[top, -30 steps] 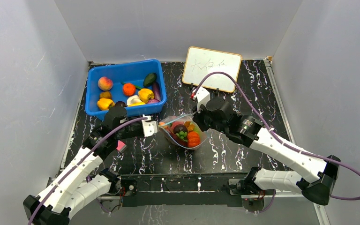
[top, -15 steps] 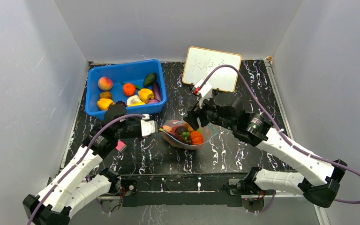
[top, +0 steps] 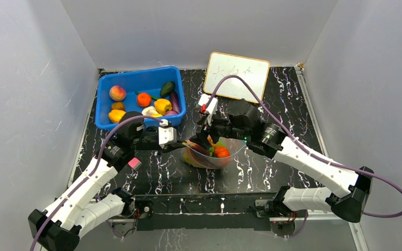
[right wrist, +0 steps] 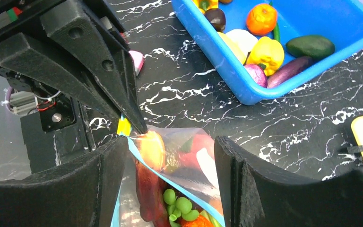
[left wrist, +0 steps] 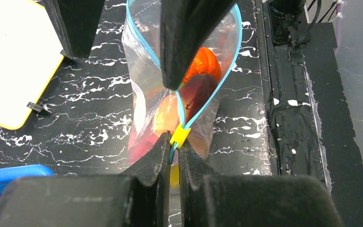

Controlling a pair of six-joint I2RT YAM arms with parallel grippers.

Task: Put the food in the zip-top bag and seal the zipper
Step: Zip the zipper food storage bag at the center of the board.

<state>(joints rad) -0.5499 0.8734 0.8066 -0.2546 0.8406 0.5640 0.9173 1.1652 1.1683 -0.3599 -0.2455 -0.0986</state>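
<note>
Left gripper (left wrist: 172, 143) tight on zipper (left wrist: 222, 80) end, right gripper (right wrist: 170, 142) wide over bag (right wrist: 203, 161).

At table (top: 272, 99) centre, bag (top: 199, 159), with food (top: 220, 152) inside. From the bag: at 10 o'clock, bin (top: 131, 83), more food in it; at 1 o'clock, board (top: 236, 76), near the table's back edge; at 9 o'clock, farther out, cube (top: 134, 163), just beside the left arm (top: 91, 180). Left gripper (left wrist: 174, 141) at the bag's 9 o'clock end — zipper (left wrist: 182, 113) pinched there in its jaws. Right gripper (right wrist: 170, 146) over the bag from 1 o'clock — jaws spread, bag's mouth between them. Bin left of board, both behind the bag.
</note>
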